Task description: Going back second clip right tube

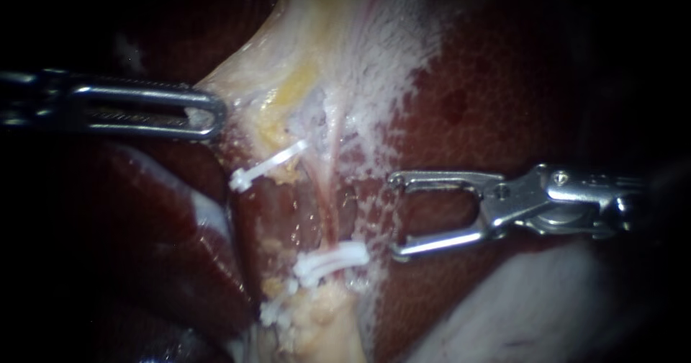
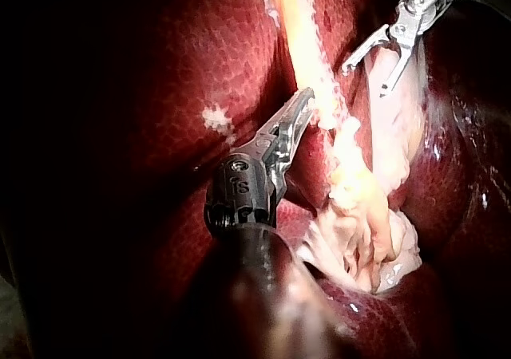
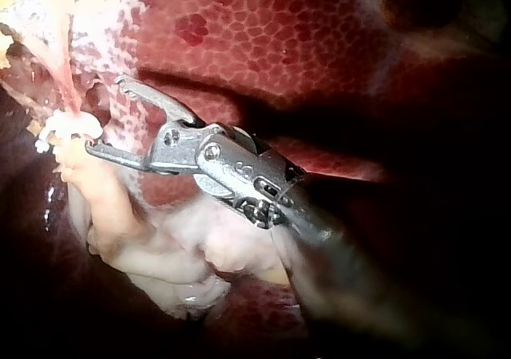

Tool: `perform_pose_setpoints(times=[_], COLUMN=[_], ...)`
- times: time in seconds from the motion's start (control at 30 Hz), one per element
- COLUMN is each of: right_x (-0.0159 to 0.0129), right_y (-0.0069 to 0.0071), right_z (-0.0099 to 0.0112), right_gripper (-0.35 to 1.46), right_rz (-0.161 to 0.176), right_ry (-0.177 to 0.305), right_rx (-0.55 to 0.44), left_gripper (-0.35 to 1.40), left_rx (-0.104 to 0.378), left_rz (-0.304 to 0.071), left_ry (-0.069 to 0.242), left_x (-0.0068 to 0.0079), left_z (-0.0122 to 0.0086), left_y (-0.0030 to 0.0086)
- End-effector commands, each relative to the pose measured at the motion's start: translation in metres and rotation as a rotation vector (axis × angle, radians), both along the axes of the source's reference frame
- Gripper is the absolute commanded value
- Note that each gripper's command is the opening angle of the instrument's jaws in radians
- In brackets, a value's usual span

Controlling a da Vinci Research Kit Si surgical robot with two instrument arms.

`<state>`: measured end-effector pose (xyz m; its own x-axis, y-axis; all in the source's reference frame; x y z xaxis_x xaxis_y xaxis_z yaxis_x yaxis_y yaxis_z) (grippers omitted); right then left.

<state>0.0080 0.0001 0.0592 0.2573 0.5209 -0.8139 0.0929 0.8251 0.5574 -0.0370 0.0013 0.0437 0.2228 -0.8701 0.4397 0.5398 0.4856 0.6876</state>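
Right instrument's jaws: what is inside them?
The right instrument holds nothing inside its open jaws. Through the gap between them, red liver shows behind. The tissue right under the metal itself is covered.

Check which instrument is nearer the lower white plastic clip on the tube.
Right. The right instrument, jaws open, sits beside the lower white plastic clip; left instrument grips pale tissue far above.

Slender steel instruments with paired jaws: two, the left instrument [image 1: 212, 114] and the right instrument [image 1: 394, 215].
White plastic clips: one upper clip [image 1: 268, 163]; lower clip cluster [image 1: 331, 261], count unclear.
Pale yellowish tissue fold [image 1: 288, 60]: one.
Dark red mottled liver [image 1: 518, 82]: one.
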Motion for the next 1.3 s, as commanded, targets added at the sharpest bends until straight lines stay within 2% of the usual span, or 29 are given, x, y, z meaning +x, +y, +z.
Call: perform_pose_setpoints(times=[0.03,0.17,0.4,0.5,0.57,0.73,0.93,1.3], right_x=[-0.0002,-0.0005,-0.0008,-0.0009,-0.0010,-0.0011,-0.0012,-0.0012], right_y=[0.0001,0.0001,-0.0001,-0.0001,-0.0001,-0.0001,-0.0001,-0.0002], right_z=[-0.0002,-0.0007,-0.0010,-0.0010,-0.0010,-0.0010,-0.0010,-0.0010], right_gripper=[0.60,0.60,0.60,0.60,0.60,0.60,0.60,0.60], right_rz=[-0.001,-0.004,-0.006,-0.006,-0.006,-0.007,-0.007,-0.007], right_ry=[0.000,0.004,0.005,0.005,0.006,0.006,0.006,0.006], right_rx=[0.001,-0.008,-0.007,-0.007,-0.007,-0.007,-0.008,-0.008], left_gripper=[-0.35,-0.35,-0.35,-0.35,-0.35,-0.35,-0.35,-0.35], left_rx=[0.000,0.000,-0.008,-0.011,-0.012,-0.007,-0.004,-0.003], left_rz=[0.000,0.000,-0.001,0.000,0.006,0.030,0.038,0.043], left_ry=[0.000,0.000,0.003,0.003,-0.006,-0.004,-0.008,-0.004], left_x=[0.0000,0.0000,-0.0002,-0.0008,-0.0015,-0.0034,-0.0048,-0.0048], left_z=[0.0001,0.0006,0.0026,0.0036,0.0044,0.0061,0.0069,0.0074], left_y=[0.0000,0.0002,0.0000,-0.0005,-0.0009,-0.0021,-0.0023,-0.0021])
